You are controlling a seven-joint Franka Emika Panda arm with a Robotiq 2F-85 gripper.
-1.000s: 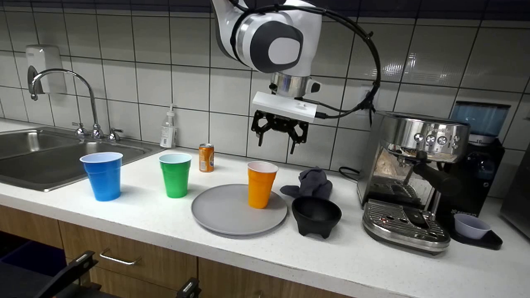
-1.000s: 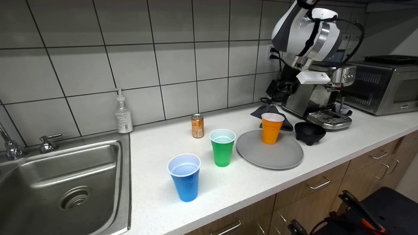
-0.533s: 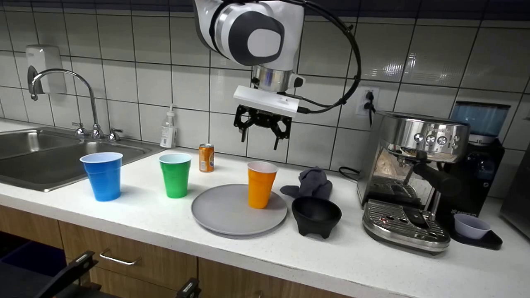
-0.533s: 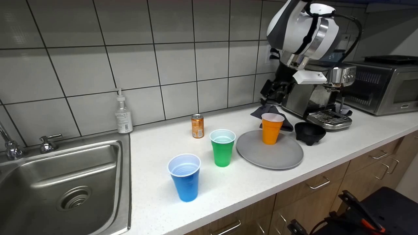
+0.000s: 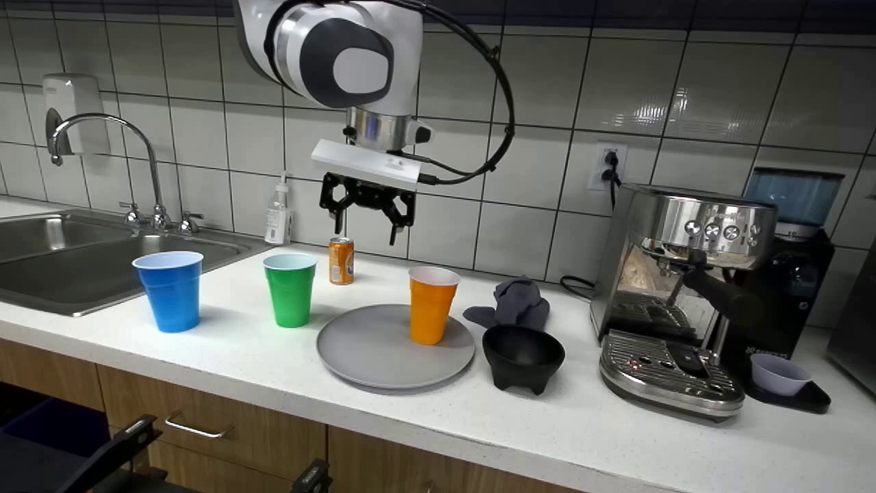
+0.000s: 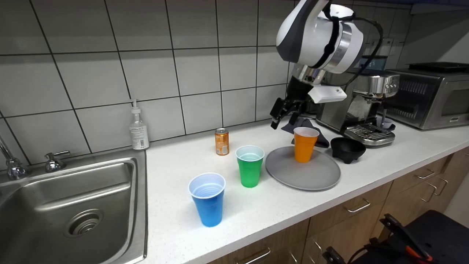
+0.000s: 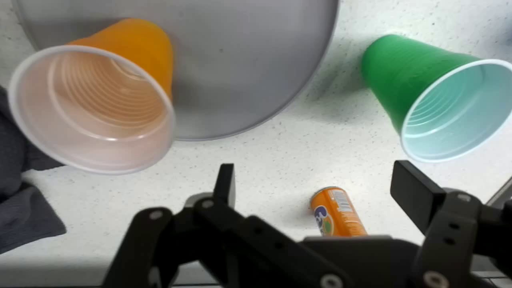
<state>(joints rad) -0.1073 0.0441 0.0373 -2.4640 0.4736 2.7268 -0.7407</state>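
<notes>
We see the gripper (image 5: 365, 237) spread wide, empty; the orange can (image 7: 339, 212) stands upright on the counter (image 5: 239, 342), below and apart from it; in the wrist view, it shows between the fingers (image 7: 416, 196).

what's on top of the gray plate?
The orange cup stands upright on the gray plate, off-centre; both exterior views show it. I see nothing else there. The patch of plate directly under the cup's base is covered, so can't tell.

Orange drinks can (image 5: 341, 261), upright on the white counter (image 5: 588, 431).
</notes>
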